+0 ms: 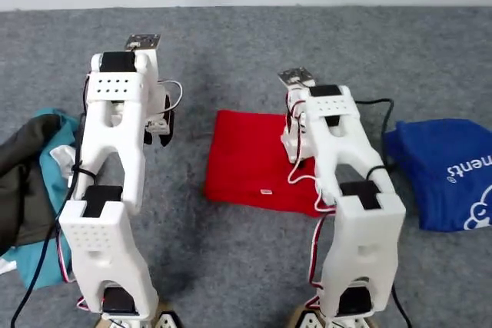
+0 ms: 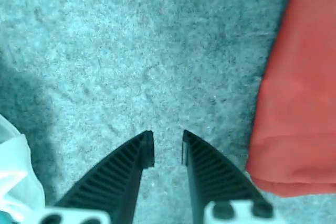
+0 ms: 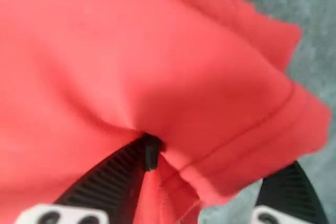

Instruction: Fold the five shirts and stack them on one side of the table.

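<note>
A folded red shirt [image 1: 250,160] lies flat in the middle of the grey table. My right gripper [image 1: 295,148] is at its right edge. In the right wrist view that gripper [image 3: 218,174] is open; one fingertip [image 3: 150,153] presses into the red shirt [image 3: 157,61], and a thick folded hem lies between the jaws. My left gripper [image 1: 164,124] hangs left of the shirt. In the left wrist view it [image 2: 167,148] is slightly open over bare carpet with nothing between its fingers, the red shirt [image 2: 296,93] beside it. A blue shirt [image 1: 446,174] sits at the far right.
A loose pile of dark and teal shirts [image 1: 31,190] lies at the table's left edge; a pale corner of cloth [image 2: 13,182] is close to the left gripper. Cables run along both arms. Bare grey carpet [image 1: 231,44] spreads across the back.
</note>
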Controlling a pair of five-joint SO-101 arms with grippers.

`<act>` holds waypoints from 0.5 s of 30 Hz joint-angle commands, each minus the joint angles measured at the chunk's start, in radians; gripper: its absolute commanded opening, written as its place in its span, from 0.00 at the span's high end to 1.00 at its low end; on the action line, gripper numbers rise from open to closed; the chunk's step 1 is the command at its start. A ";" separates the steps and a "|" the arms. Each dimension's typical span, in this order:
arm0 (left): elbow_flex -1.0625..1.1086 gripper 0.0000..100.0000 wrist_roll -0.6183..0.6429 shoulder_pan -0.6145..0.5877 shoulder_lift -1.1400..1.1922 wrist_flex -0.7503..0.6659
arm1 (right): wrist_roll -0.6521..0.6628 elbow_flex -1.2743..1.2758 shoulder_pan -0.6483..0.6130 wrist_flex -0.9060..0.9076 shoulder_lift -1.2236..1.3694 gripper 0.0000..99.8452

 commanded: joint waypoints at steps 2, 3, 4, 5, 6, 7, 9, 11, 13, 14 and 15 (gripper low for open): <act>-0.002 0.90 0.005 -0.006 -0.034 0.017 | 0.077 -0.169 -0.107 0.030 0.124 0.77; -0.002 0.90 0.005 -0.006 -0.034 0.017 | 0.129 -0.193 -0.136 0.039 0.150 0.82; -0.002 0.90 0.005 -0.006 -0.034 0.017 | 0.170 -0.216 -0.160 0.051 0.174 0.87; -0.002 0.90 0.005 -0.006 -0.034 0.017 | 0.201 -0.238 -0.179 0.065 0.194 0.92; -0.001 0.90 0.005 -0.006 -0.034 0.017 | 0.209 -0.259 -0.191 0.079 0.213 0.97; -0.001 0.90 0.005 -0.006 -0.034 0.017 | 0.209 -0.278 -0.196 0.090 0.226 1.00; -0.001 0.90 0.005 -0.006 -0.034 0.017 | 0.212 -0.307 -0.193 0.114 0.248 0.97; -0.001 0.90 0.005 -0.006 -0.034 0.017 | 0.212 -0.316 -0.177 0.128 0.248 0.99; -0.001 0.90 0.005 -0.006 -0.034 0.017 | 0.212 -0.322 -0.157 0.130 0.232 0.99; -0.001 0.90 0.005 -0.006 -0.034 0.017 | 0.212 -0.322 -0.142 0.130 0.219 0.99; -0.001 0.90 0.005 -0.006 -0.034 0.017 | 0.210 -0.322 -0.127 0.130 0.199 0.99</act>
